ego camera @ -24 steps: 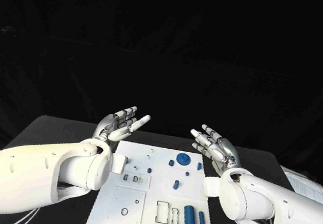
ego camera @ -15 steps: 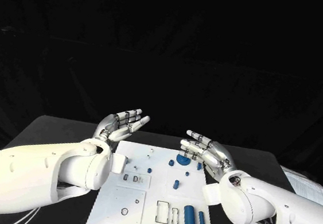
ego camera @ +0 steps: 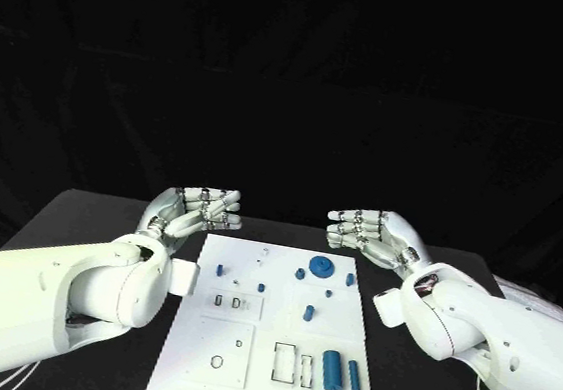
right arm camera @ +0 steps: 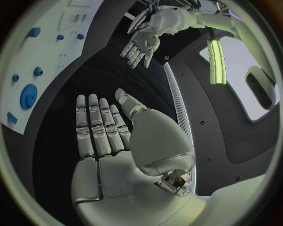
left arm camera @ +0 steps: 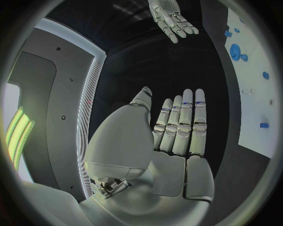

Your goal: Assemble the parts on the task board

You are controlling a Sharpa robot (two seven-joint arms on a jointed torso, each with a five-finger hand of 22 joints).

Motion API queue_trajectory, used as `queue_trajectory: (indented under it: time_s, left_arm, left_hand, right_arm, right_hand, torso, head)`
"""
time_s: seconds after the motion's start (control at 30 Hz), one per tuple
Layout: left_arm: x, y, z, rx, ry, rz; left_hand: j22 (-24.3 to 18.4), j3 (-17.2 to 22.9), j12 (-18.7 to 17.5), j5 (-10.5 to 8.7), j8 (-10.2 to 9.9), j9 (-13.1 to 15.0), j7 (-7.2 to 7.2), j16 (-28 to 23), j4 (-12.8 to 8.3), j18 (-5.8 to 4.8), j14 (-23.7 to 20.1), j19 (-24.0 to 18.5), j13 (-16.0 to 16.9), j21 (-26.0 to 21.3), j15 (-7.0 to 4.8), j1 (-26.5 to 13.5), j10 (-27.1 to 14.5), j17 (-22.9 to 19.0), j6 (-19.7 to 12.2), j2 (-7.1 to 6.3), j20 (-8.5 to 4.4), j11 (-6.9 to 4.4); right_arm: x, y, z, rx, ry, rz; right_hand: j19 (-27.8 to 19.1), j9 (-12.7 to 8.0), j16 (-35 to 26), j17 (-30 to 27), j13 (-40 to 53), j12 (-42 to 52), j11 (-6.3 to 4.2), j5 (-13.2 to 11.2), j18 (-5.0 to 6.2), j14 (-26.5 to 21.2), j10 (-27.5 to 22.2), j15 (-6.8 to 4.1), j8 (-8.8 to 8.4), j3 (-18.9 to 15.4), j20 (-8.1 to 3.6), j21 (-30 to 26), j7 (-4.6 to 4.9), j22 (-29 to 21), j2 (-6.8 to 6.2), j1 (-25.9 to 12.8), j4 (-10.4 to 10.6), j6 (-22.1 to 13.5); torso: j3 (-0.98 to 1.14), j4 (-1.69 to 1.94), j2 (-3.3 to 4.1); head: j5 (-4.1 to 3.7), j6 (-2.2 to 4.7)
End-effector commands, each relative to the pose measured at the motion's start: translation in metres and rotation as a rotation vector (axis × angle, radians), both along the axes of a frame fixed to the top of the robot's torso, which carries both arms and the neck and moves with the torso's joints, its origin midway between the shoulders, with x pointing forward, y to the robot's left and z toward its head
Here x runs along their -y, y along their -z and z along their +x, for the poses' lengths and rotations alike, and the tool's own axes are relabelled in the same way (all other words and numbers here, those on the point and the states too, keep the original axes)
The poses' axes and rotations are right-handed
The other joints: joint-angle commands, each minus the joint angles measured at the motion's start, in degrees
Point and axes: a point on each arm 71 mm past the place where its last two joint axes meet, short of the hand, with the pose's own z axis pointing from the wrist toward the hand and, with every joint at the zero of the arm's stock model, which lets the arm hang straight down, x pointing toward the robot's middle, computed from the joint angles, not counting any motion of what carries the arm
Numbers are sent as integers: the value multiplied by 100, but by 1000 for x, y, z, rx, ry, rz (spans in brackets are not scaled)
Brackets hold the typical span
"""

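My left hand (ego camera: 192,210) and right hand (ego camera: 377,236) hover past the far corners of the board (ego camera: 266,375), fingers together and partly bent, holding nothing. The board lies mid-surface (ego camera: 89,214) between my arms, the blue parts (ego camera: 331,370) lying on it untouched.

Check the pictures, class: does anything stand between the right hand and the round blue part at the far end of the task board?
Nothing visible does. The right hand hovers half open just beyond the task board, and only bare board and table lie between it and the round blue part.
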Motion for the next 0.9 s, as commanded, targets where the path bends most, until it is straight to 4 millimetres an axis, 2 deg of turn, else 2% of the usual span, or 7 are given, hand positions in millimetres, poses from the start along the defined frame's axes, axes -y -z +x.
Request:
queue_trajectory:
  time_s: [0.03, 0.13, 0.27, 0.37, 0.47, 0.63, 0.9]
  left_arm:
    - [8, -6, -6, -4, 99, -32]
    - [10, -9, -11, -26, 114, -56]
    - [13, -12, -20, -85, 97, -125]
    - [16, -14, -25, -106, 106, -158]
    - [18, -17, -27, -109, 122, -173]
    - [22, -25, -30, -97, 154, -185]
    - [32, -33, -40, -104, 208, -201]
  left_hand:
    - [-1, -9, -36, -21, -9, -14, -35, 56, -64, 78, 205, 187, 8, 50, -69, 25, 133, 125, 92, 59, -68, -47]
    - [-2, -1, -58, -20, -22, -13, -72, 85, -136, 78, 321, 293, 17, 67, -113, 87, 243, 224, 154, 71, -110, -92]
    - [25, -11, -41, -20, -64, -15, -134, 233, -188, 77, 500, 464, 34, 137, -188, 109, 382, 387, 181, 64, -183, -156]
    - [21, -79, -36, -75, -64, -9, -141, 260, -140, 68, 472, 473, 39, 131, -188, 6, 414, 446, 222, 52, -190, -161]
    - [16, -146, -33, -127, -65, -5, -153, 285, -111, 67, 449, 476, 43, 123, -189, -62, 434, 497, 255, 58, -192, -167]
    - [15, -175, -29, -137, -63, -2, -166, 305, -111, 69, 450, 485, 47, 122, -196, -73, 451, 528, 279, 67, -196, -177]
    - [17, -213, -45, -139, -82, -6, -162, 342, -126, 70, 465, 512, 42, 129, -204, -72, 432, 573, 271, 73, -204, -175]
  right_arm:
    - [-3, -9, 1, 152, -55, -220]
    - [-3, -14, 6, 195, -57, -350]
    - [-4, -17, 14, 227, -62, -561]
    - [-7, -17, 16, 237, -59, -694]
    - [-9, -18, 18, 242, -46, -795]
    - [-14, -23, 19, 264, -34, -906]
    - [-21, -31, 20, 282, -48, -988]
  right_hand:
    - [748, 29, 139, 55, 18, 24, -248, 129, 124, 1064, 896, -322, 77, 244, -303, 584, 36, 240, -151, 186, -205, 861]
    - [987, 28, 172, 94, 15, 6, -323, 190, 123, 1341, 1143, -442, 74, 234, -484, 992, -49, 467, -223, 230, -194, 1032]
    - [1181, 34, 312, 216, 32, 4, -479, 108, 104, 1812, 1475, -596, 85, 134, -617, 1509, -163, 772, -270, 101, -78, 1250]
    - [1261, 24, 421, 320, 32, -40, -525, 102, 109, 2107, 1580, -678, 51, 89, -691, 1794, -198, 943, -360, 63, -46, 1299]
    - [1474, 15, 633, 475, 22, -138, -551, -67, 126, 2537, 1533, -765, -4, 45, -767, 2083, -222, 1099, -405, -41, 52, 1291]
    - [1672, 15, 912, 730, 25, -186, -594, -111, 118, 2918, 1520, -854, -59, 72, -869, 2460, -267, 1307, -501, -81, 142, 1337]
    - [1812, 15, 2535, 1756, 23, -179, -633, -88, 111, 2950, 1231, -910, -113, 341, -938, 3380, -329, 1865, -711, -109, 440, 1314]
  torso:
    - [-16, 105, 190]
    - [-30, 137, 278]
    - [-47, 175, 421]
    - [-55, 213, 506]
    - [-55, 240, 578]
    - [-71, 295, 726]
    - [-101, 378, 916]
  head:
    - [-88, 20]
    - [-137, 32]
    - [-194, 57]
    - [-246, 120]
    - [-263, 139]
    - [-302, 180]
    - [-407, 225]
